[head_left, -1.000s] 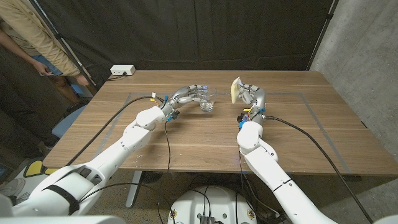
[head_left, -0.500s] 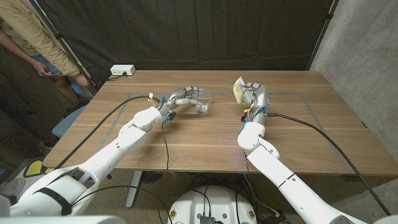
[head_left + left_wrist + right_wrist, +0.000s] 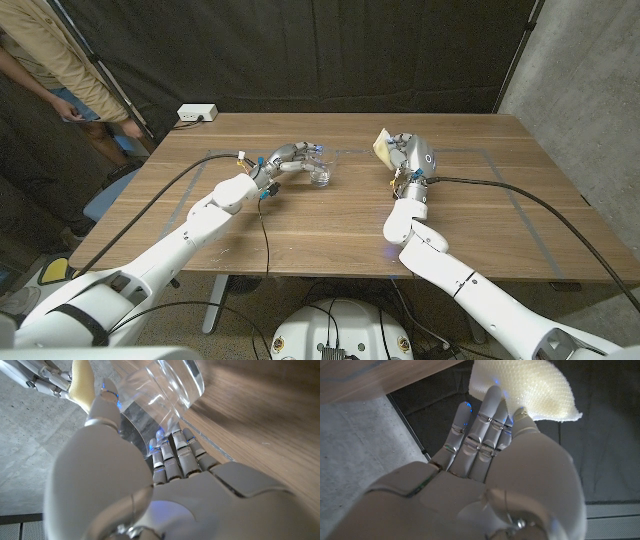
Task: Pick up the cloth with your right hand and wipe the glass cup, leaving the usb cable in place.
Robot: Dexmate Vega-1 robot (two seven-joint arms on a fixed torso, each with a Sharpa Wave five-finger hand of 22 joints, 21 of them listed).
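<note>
Glass cup (image 3: pixel 322 175) — (slightly) leftward, lower

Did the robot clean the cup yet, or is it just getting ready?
Already cleaned, it seems. Done: the right robot hand has picked up the yellow cloth and holds it above the table. In hand: the left robot hand grips the glass cup. Cloth and cup are apart, and the wiping seems to be over. I cannot make out the usb cable.
</note>
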